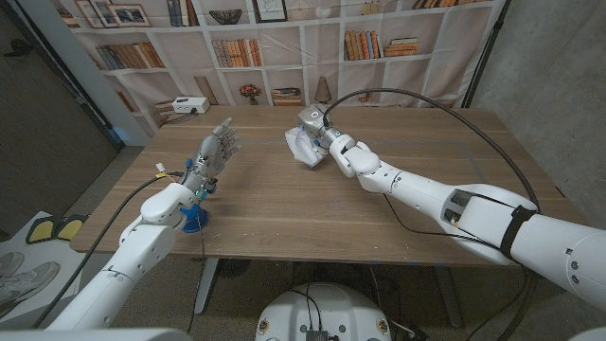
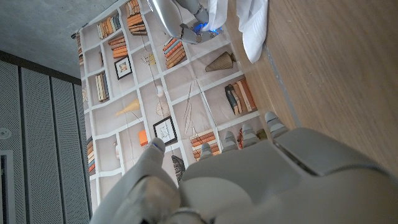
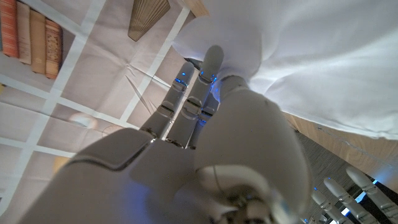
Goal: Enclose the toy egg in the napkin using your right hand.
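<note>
A soft, crumpled white napkin (image 1: 305, 147) hangs bunched above the wooden table (image 1: 398, 204), far of centre. The right hand (image 1: 322, 135) holds it, fingers closed on the cloth. The left hand (image 1: 214, 152) stands upright, fingers spread, holding nothing.

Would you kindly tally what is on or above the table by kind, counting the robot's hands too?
Napkin: 1
Blue object by the left arm: 1
White box at the far edge: 1
Robot hands, left hand and right hand: 2
Total: 5
</note>
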{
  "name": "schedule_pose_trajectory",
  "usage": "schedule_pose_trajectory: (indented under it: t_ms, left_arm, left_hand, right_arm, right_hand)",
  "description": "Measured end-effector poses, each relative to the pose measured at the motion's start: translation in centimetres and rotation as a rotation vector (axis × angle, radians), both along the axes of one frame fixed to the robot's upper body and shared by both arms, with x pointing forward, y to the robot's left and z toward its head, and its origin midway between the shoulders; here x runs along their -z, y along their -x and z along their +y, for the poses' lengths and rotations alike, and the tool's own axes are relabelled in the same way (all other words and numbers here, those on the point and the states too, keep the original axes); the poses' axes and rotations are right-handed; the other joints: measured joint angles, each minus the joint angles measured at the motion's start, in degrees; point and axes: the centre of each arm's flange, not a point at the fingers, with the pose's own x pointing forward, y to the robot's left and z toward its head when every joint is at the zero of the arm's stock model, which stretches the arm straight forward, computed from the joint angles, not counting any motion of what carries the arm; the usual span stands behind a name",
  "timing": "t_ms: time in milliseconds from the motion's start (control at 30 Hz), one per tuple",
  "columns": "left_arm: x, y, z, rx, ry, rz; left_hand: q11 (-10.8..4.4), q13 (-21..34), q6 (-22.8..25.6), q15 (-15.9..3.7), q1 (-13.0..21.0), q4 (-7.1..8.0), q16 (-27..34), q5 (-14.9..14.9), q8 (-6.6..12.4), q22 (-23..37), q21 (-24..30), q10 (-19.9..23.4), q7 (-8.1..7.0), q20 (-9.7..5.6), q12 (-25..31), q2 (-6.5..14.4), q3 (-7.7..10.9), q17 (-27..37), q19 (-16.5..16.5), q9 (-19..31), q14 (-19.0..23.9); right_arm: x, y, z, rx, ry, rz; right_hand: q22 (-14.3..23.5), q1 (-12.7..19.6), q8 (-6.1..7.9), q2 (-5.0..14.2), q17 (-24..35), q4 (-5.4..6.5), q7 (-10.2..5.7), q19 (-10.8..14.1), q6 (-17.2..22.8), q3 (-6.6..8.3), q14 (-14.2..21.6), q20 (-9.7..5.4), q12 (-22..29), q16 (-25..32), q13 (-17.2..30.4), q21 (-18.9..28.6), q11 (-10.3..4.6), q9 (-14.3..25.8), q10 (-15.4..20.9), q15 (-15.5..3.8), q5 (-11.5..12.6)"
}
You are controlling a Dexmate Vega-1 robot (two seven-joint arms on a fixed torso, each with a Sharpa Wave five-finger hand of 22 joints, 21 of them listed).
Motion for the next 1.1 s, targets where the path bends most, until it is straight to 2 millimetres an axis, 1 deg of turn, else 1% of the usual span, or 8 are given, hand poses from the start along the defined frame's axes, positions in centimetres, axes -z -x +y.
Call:
schedule_pose_trajectory:
  t_ms: [67,200,433,567,733,900,1000,1100]
  left_arm:
    - [0.1,0.0,0.1,-0.004,0.004,0.001]
    - [0.2,0.2,0.4,-0.011,0.009,0.002]
    - [0.3,0.2,0.6,-0.017,0.013,0.005]
    - [0.3,0.2,0.6,-0.017,0.014,0.006]
    - [0.0,0.0,0.7,-0.02,0.013,0.004]
    - [-0.2,-0.2,0.6,-0.018,0.012,0.005]
    - [-0.3,-0.3,0.4,-0.016,0.01,0.005]
    - [-0.3,-0.3,0.3,-0.014,0.007,0.005]
  left_hand:
    - [0.0,0.0,0.0,0.0,0.0,0.0,0.0,0.0,0.0,0.0,0.0,0.0,0.0,0.0,0.0,0.0,0.0,0.0,0.0,0.0,0.0]
    - [0.0,0.0,0.0,0.0,0.0,0.0,0.0,0.0,0.0,0.0,0.0,0.0,0.0,0.0,0.0,0.0,0.0,0.0,0.0,0.0,0.0]
    - [0.0,0.0,0.0,0.0,0.0,-0.16,0.0,0.0,0.0,0.0,0.0,0.0,0.0,0.0,0.0,0.0,-0.16,0.0,0.0,0.0,0.0]
    - [0.0,0.0,0.0,0.0,0.0,-0.16,0.0,0.0,0.0,0.0,0.0,0.0,0.0,0.0,0.0,0.0,-0.16,0.0,0.0,0.0,0.0]
    - [0.0,0.0,0.0,0.0,0.0,-0.02,0.0,0.0,0.0,0.0,0.0,0.0,0.0,0.0,0.0,0.0,-0.31,0.0,0.0,0.0,0.0]
    - [0.0,0.0,0.0,0.0,0.0,0.08,0.0,0.0,0.0,0.0,0.0,0.0,0.0,0.0,0.0,0.0,-0.41,0.0,0.0,0.0,0.0]
    - [0.0,0.0,0.0,0.0,0.0,0.08,0.0,0.0,0.0,0.0,0.0,0.0,0.0,0.0,0.0,0.0,-0.41,0.0,0.0,0.0,0.0]
    - [0.0,0.0,0.0,0.0,0.0,0.08,0.0,0.0,0.0,0.0,0.0,0.0,0.0,0.0,0.0,0.0,-0.41,0.0,0.0,0.0,0.0]
  right_arm:
    - [0.1,-0.4,0.3,0.01,0.015,0.009]
    - [0.4,-1.4,1.1,0.038,0.037,0.035]
    - [0.8,-2.8,1.7,0.112,0.066,0.078]
    - [0.9,-3.2,1.5,0.152,0.062,0.101]
    - [0.6,-3.6,1.1,0.197,0.047,0.111]
    - [0.2,-3.7,0.4,0.227,0.006,0.118]
    - [0.0,-3.8,-0.2,0.226,-0.042,0.13]
    - [-0.1,-3.6,-0.5,0.211,-0.09,0.141]
  right_hand:
    - [-0.28,0.0,-1.22,0.0,-1.74,0.13,-0.31,-0.01,-1.78,0.59,-2.03,0.0,-0.83,-2.74,0.0,0.53,-0.02,-0.52,-0.02,0.46,-0.58]
    - [-0.98,-1.56,-5.42,-0.43,-5.13,0.59,-0.89,-0.89,-7.95,1.38,-6.31,0.88,-5.04,-8.78,1.01,0.96,-2.64,-1.91,-3.62,1.78,-1.39]
    - [-1.36,-7.72,-15.83,-2.96,-14.11,0.97,-3.36,-4.97,-22.64,1.85,-19.28,3.89,-18.58,-21.84,-3.65,0.67,-2.3,-4.16,-26.08,4.96,-0.63]
    - [-1.63,-10.67,-18.45,-4.38,-16.63,1.71,-3.42,-6.78,-30.45,1.1,-24.83,4.6,-23.36,-25.25,-4.88,-0.33,-1.83,-4.43,-33.28,5.76,0.26]
    - [-1.63,-15.99,-19.09,-6.31,-18.34,3.77,-1.38,-9.71,-43.95,-0.96,-31.48,5.37,-26.26,-26.43,-6.13,-2.39,-0.71,-4.69,-41.86,6.29,2.18]
    - [-1.47,-26.56,-19.08,-7.41,-18.78,8.68,2.21,-12.48,-56.4,-5.86,-36.54,6.27,-26.28,-26.17,-7.19,-4.85,1.72,-4.95,-49.52,6.53,2.89]
    - [-1.46,-32.15,-19.08,-7.72,-18.77,11.35,3.97,-13.65,-60.01,-8.54,-38.84,7.27,-26.28,-26.17,-7.32,-5.98,3.31,-4.95,-52.09,6.61,2.89]
    - [-1.46,-35.18,-18.45,-6.24,-18.77,12.92,4.25,-13.84,-60.49,-9.34,-39.5,7.46,-25.5,-25.6,-7.32,-6.36,3.61,-4.82,-52.35,6.56,2.89]
